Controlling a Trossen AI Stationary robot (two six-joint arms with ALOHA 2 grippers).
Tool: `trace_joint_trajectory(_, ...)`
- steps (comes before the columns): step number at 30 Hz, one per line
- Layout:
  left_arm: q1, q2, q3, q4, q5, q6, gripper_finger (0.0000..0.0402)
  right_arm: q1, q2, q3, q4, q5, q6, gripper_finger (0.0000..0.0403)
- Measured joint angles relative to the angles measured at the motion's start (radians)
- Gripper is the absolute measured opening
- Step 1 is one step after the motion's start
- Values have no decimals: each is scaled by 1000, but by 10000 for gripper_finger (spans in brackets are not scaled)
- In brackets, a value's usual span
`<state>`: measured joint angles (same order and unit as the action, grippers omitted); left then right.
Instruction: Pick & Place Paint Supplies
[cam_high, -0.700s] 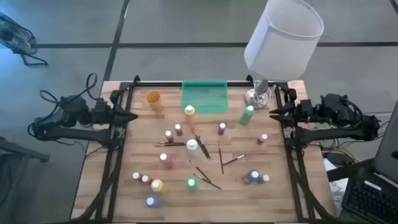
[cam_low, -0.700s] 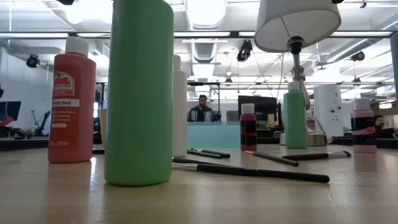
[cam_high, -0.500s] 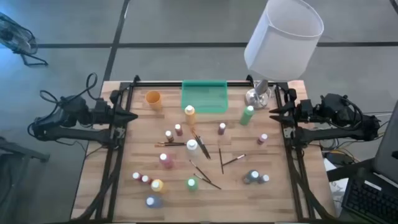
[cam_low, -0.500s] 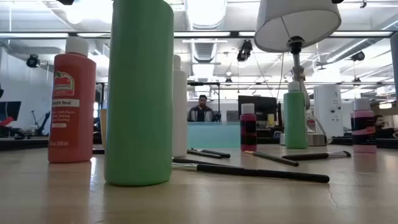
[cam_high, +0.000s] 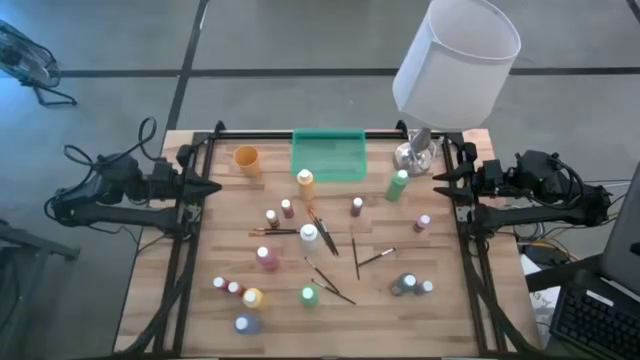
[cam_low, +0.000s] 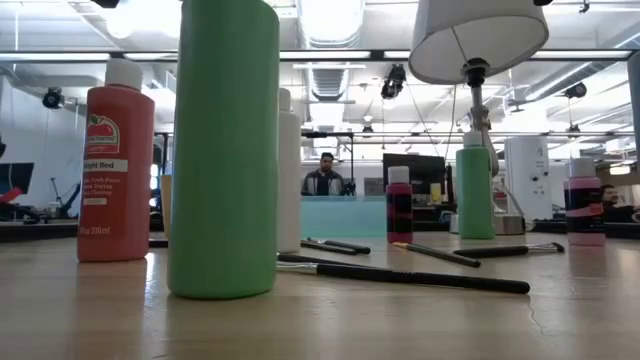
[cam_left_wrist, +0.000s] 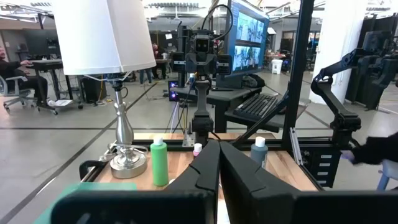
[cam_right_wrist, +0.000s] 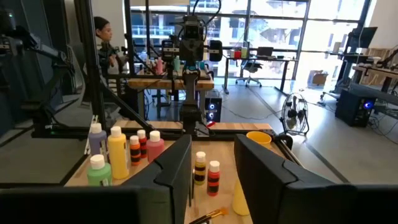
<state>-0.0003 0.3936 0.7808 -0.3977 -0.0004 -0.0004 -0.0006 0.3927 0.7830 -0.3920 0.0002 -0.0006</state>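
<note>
Both arms parked at table (cam_high: 200, 300) edges; left gripper (cam_high: 213, 187) fingers pressed together, right gripper (cam_high: 441, 181) fingers spread; paint bottles (cam_high: 308, 236) and paintbrushes (cam_high: 354, 257) left scattered, ungrasped.

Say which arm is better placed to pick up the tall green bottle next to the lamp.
Probably the right. The tall green plastic bottle stands near the table's right edge, close to the right gripper, which waits there with fingers apart. The left gripper, fingers together, is parked across the table.

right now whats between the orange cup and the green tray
Nothing: in the high view, only bare wood of the table separates the orange cup from the green tray. The nearest orange bottle stands in front of the tray, outside that gap.
</note>
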Motion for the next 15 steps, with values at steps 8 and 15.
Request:
trace_joint_trajectory(8, 0, 0, 0, 0, 0, 0, 16, 0, 0, 0, 0, 0, 0, 141)
trace_joint_trajectory(15, 0, 0, 0, 0, 0, 0, 16, 0, 0, 0, 0, 0, 0, 157)
